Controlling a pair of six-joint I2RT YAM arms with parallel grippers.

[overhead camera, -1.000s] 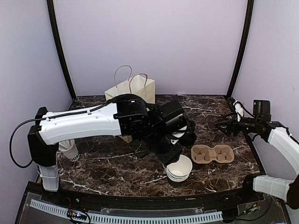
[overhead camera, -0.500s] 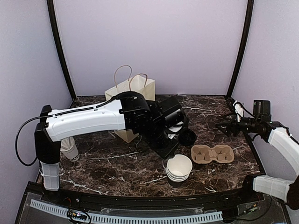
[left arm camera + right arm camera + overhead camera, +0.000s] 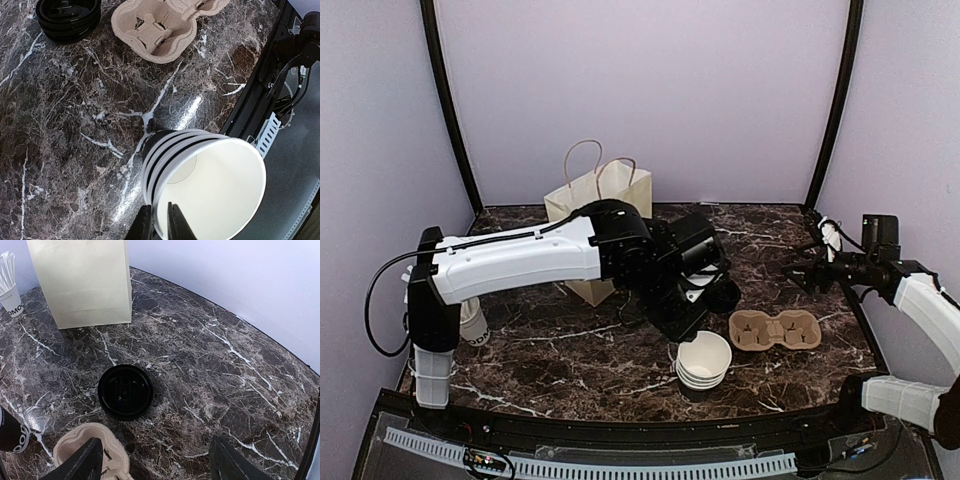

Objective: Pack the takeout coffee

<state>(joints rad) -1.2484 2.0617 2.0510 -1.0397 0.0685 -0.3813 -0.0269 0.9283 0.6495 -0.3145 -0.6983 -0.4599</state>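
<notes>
Left wrist view: left gripper closed to a thin pinch on the rim of the nested stack of white paper cups, at 6 o'clock from the tan moulded-pulp 2-hole tray; a lift may drag up several cups, not 1.

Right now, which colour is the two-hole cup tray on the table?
Tan, like plain pulp cardboard; the left wrist view shows the tray best.
</notes>
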